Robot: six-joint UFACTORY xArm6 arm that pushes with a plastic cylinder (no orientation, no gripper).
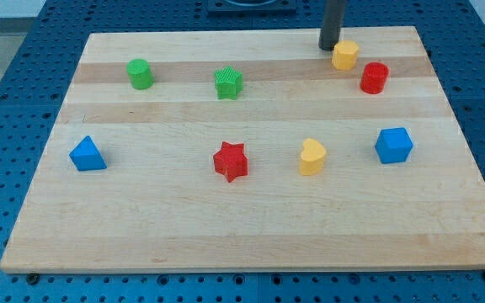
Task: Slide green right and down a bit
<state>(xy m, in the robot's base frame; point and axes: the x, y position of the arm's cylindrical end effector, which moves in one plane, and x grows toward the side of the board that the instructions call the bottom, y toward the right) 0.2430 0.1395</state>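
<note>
Your tip [329,47] rests at the top edge of the pale wooden bench [242,227], touching or just beside the left of the yellow plastic hexagonal block [345,55]; there are no fingers to report, only the dark rod.

Two green pieces wait well to the view's left: a green plastic cylinder [140,74] and a green plastic star-shaped block [228,83], and the task does not say which you mean.

The risk lies in the approach. Sweep straight left and you may strike the star from its right, driving it the wrong way. Coming round above-left is safer.

The red cylinder [374,77], red star [231,162], yellow heart [311,156], blue cube [393,145] and blue triangular block [87,154] stand apart.
</note>
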